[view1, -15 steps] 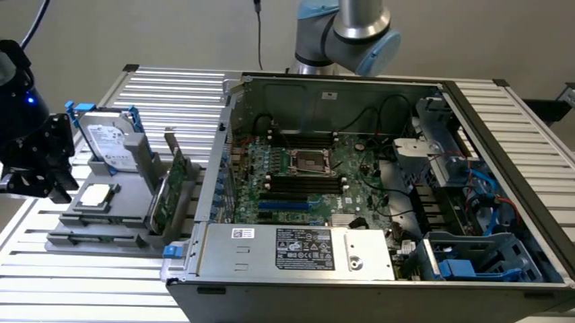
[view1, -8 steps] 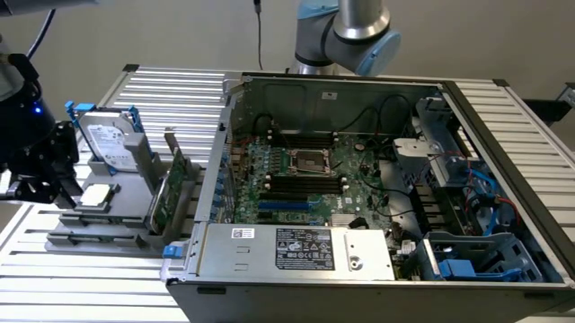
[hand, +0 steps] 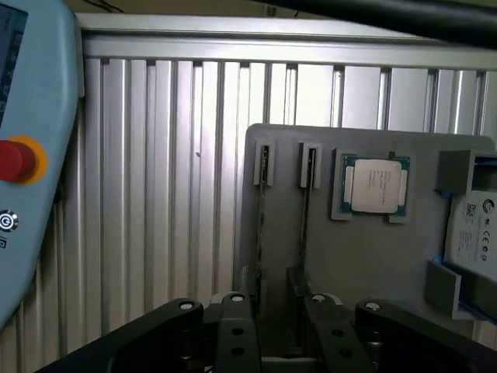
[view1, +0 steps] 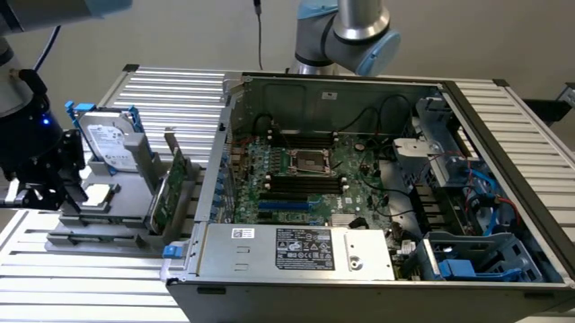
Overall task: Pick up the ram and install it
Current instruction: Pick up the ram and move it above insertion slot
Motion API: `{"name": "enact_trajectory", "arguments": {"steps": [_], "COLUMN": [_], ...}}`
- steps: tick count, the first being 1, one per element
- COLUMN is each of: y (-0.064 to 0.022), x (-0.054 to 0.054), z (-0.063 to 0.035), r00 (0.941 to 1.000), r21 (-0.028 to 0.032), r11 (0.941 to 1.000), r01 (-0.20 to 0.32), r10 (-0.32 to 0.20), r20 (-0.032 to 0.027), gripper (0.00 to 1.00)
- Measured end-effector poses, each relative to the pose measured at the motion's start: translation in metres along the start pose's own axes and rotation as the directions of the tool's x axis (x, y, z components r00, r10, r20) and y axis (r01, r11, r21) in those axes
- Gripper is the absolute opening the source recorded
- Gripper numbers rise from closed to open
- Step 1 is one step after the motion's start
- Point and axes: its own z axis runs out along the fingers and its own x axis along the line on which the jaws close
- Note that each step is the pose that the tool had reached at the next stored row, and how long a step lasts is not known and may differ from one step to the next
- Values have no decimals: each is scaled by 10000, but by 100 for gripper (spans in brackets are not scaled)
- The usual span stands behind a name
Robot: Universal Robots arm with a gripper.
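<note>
The fingers [hand: 237,334] stand open over the thin, edge-on ram stick [hand: 261,233] in the grey plastic holder tray [hand: 373,264]. Nothing is gripped, so both pickup and installation are left.

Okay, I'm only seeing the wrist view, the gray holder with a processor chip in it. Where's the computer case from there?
Observer: The open case lies on the exterior view's right of the gray holder; the gripper is by the holder.
Operator: Are the memory slots free?
Observer: The long black slots beside the processor socket look empty.
Operator: What stands in the holder?
Observer: A green board stands on edge, between the hard drive and the case.
</note>
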Motion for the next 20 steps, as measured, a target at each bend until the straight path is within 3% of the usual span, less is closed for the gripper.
{"name": "enact_trajectory", "arguments": {"steps": [12,20], "y": [-82,-85], "x": [-5,44], "z": [217,365], "r00": [9991,9991], "r21": [-12,-10], "r11": [9991,9991], "r01": [-416,-424], "r10": [416,424], "r20": [3,-6], "gripper": [30,30]}}
